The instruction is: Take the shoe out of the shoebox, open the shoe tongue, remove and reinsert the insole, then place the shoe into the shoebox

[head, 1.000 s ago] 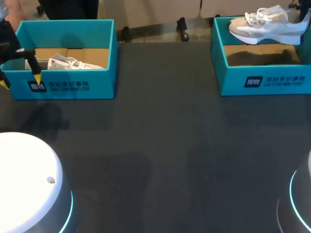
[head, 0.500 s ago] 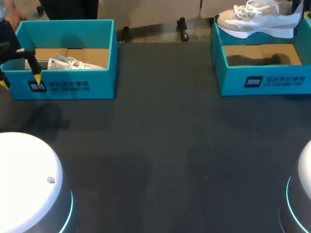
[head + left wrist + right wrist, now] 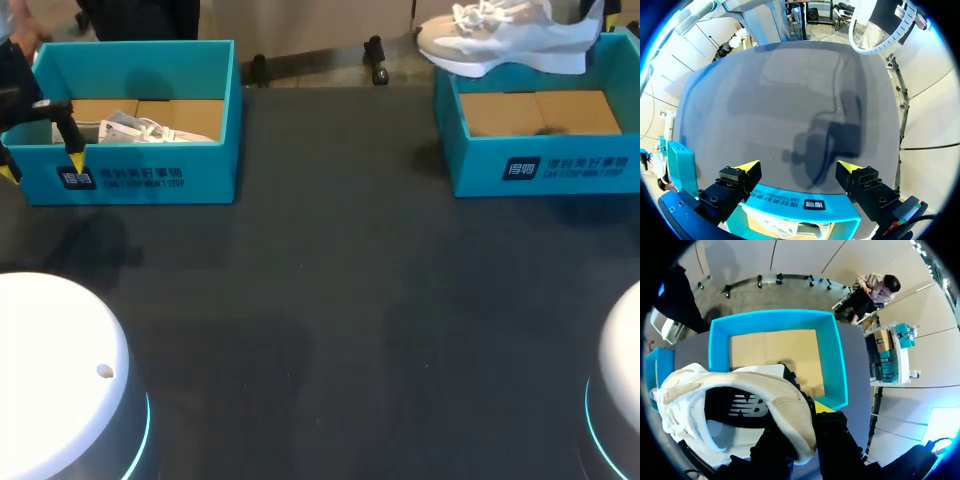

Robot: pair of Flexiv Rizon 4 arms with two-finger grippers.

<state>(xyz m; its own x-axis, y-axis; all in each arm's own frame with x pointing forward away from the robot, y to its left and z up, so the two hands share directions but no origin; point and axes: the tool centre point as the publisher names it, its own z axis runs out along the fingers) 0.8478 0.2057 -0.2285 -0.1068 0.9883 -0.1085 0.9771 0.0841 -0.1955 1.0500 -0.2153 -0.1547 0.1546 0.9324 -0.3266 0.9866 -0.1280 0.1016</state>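
1. The right gripper (image 3: 802, 416) is clamping the shoe (image 3: 500, 35) by its heel collar, from both sides.
2. The shoe is hanging above the far left corner of the right shoebox (image 3: 560, 168); the taking-out step is probably finishing.
3. The left gripper (image 3: 799, 168) is hovering wide open and empty over the near wall of the left shoebox (image 3: 215, 172).
4. Next, the shoe is likely needing a sole-down landing on the table (image 3: 330, 300), within the left gripper's reach.

The shoe (image 3: 510, 45) is showing pale cloth uppers and a smooth rubbery sole; the shoebox (image 3: 545, 165) is presenting matt teal card walls and a bare brown cardboard floor; the table (image 3: 330, 300) is appearing dark, matt, smooth.
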